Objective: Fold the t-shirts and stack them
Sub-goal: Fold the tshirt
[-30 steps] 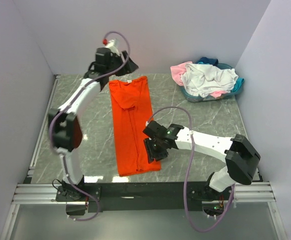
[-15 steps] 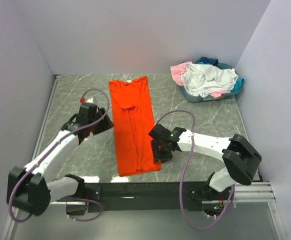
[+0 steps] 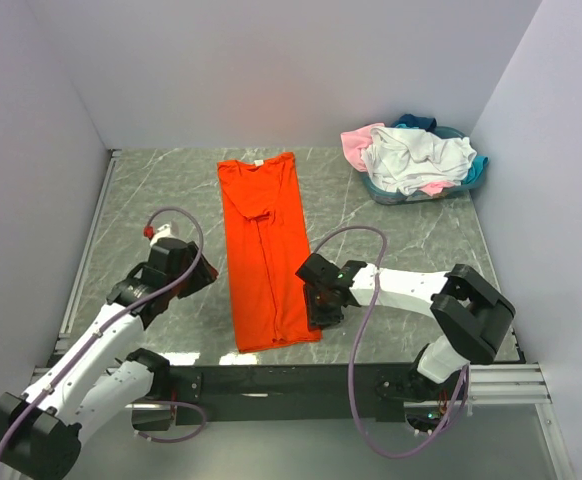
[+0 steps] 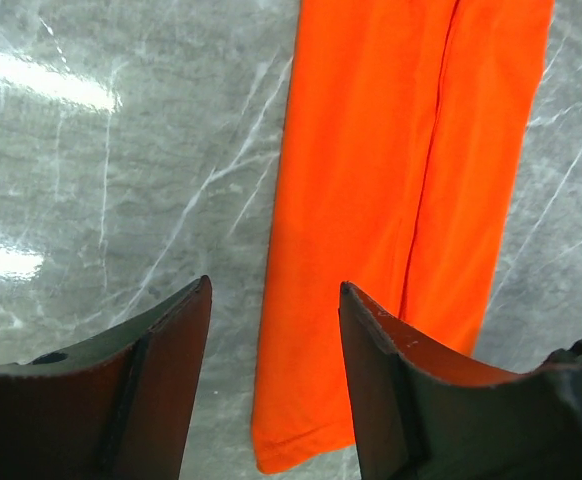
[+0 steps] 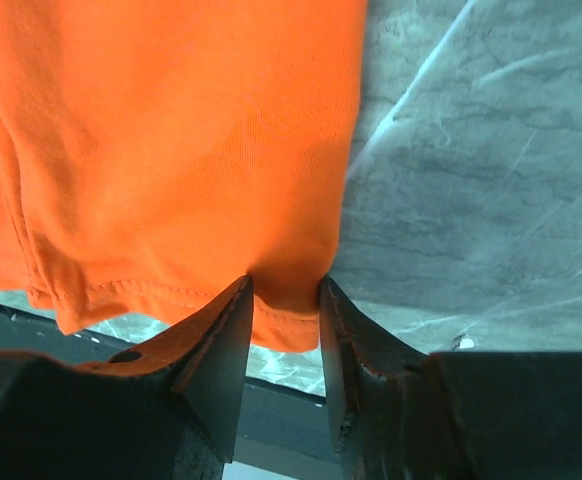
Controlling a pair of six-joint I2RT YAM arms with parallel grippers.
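A bright orange t-shirt lies flat on the marble table, folded into a long strip, collar at the far end. My left gripper hovers open just left of the strip's near half. In the left wrist view the shirt's left edge and near-left corner show between its fingers. My right gripper is down at the near right corner. Its jaws stand open on either side of the hem corner, with the fabric puckered between them. The other t-shirts, white, pink and teal, lie heaped at the back right.
The heap sits in a teal basket against the right wall. White walls close in the left, back and right sides. A black rail runs along the table's near edge, just below the shirt's hem.
My left arm swung from the collar end back to the near left side of the shirt, its jaws narrowing slightly. My right gripper shifted onto the hem corner and its jaws are narrowing.
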